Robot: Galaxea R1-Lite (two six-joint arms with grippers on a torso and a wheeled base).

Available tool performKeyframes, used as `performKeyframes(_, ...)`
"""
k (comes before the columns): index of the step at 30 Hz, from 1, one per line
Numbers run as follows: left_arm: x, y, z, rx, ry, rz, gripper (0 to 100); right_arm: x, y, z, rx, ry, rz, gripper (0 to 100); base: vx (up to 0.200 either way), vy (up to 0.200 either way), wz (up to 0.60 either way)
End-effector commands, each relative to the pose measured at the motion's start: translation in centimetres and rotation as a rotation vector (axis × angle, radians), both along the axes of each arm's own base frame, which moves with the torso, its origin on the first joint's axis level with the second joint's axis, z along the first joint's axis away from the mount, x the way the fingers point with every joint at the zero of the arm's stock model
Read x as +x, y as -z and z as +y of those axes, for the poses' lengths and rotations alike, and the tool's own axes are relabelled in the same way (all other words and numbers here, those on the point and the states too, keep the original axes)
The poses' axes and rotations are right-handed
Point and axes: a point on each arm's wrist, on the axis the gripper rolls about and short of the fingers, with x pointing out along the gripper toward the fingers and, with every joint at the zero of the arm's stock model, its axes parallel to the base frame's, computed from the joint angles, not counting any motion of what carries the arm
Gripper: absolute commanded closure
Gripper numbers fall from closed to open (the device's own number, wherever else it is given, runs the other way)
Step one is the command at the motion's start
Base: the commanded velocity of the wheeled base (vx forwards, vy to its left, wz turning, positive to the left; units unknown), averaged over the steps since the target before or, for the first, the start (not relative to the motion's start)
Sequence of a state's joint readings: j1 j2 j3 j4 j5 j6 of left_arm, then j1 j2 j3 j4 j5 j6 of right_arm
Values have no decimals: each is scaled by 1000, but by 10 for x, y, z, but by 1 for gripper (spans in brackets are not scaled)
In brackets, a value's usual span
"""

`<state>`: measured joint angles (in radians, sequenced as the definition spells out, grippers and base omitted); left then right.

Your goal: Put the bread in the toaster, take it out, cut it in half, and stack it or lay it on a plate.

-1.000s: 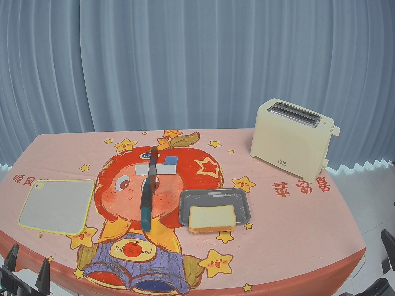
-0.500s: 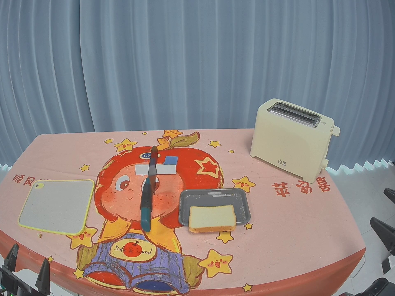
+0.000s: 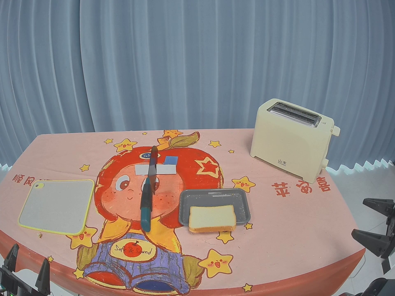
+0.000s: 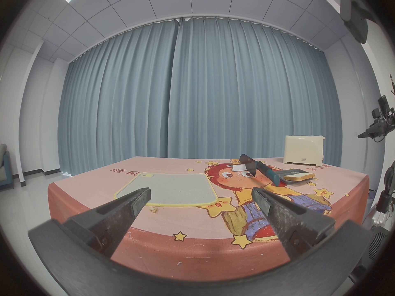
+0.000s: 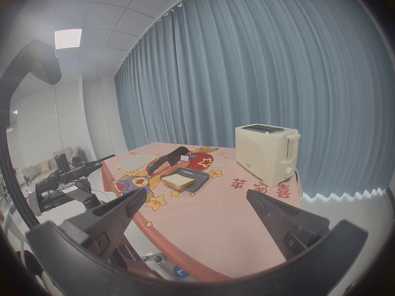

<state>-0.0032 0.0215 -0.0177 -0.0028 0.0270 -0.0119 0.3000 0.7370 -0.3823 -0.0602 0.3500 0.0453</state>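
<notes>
A slice of white bread (image 3: 212, 218) lies at the near edge of a grey tray (image 3: 214, 198) near the middle of the table; the bread (image 5: 177, 181) also shows in the right wrist view. The cream toaster (image 3: 293, 138) stands at the far right with its slots empty. A knife (image 3: 147, 190) with a teal handle lies left of the tray. My right gripper (image 3: 370, 223) hangs open off the table's right edge, nothing between its fingers. My left gripper (image 3: 26, 264) stands open in front of the table's near left corner, empty.
A grey cutting board (image 3: 57, 205) with a yellow-green rim lies at the near left. Small white and blue cards (image 3: 162, 166) lie under the knife's blade. A blue curtain hangs behind the table.
My right gripper has moved beside the table's right edge and turned toward the table. The left gripper and the things on the table have not moved.
</notes>
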Motion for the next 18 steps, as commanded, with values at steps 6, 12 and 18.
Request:
performKeyframes(6, 1, 5, 0, 0, -1, 19, 0, 5, 1, 12, 94, -86, 128, 0, 0, 0, 0)
performKeyframes(12, 1, 5, 0, 0, -1, 19, 0, 11, -2, 23, 175, -123, 254, 0, 0, 0, 0)
performKeyframes(18, 1, 5, 0, 0, -1, 19, 0, 20, -4, 35, 256, -133, 336, 0, 0, 0, 0)
